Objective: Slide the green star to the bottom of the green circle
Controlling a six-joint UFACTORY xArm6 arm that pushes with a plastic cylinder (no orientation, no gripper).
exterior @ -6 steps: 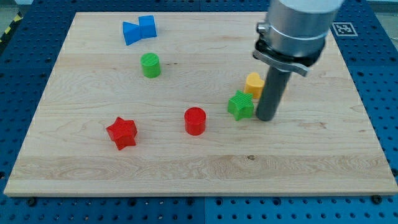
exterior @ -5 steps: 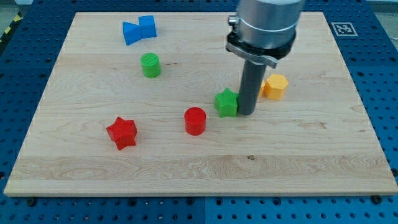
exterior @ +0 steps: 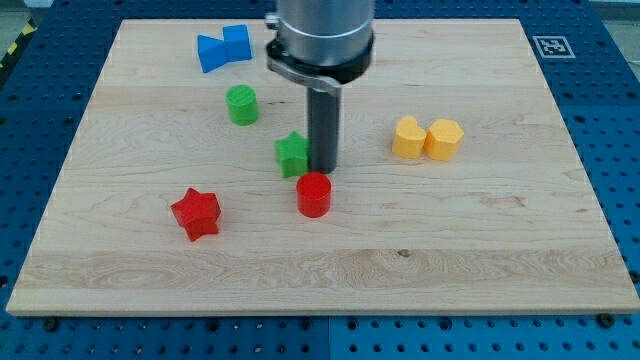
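The green star (exterior: 292, 154) lies near the board's middle, to the lower right of the green circle (exterior: 241, 105). My tip (exterior: 323, 168) is touching the star's right side. A red circle (exterior: 314, 194) sits just below my tip and the star. The rod's wide housing hides part of the board above the star.
Two blue blocks (exterior: 224, 47) sit at the view's top left. A red star (exterior: 195, 213) lies at the lower left. Two yellow blocks (exterior: 427, 138) sit side by side at the right. The wooden board (exterior: 500, 260) ends on a blue pegboard table.
My tip has moved to the view's left and pushed the green star left with it, from beside the yellow blocks to just above the red circle. Both yellow blocks now show.
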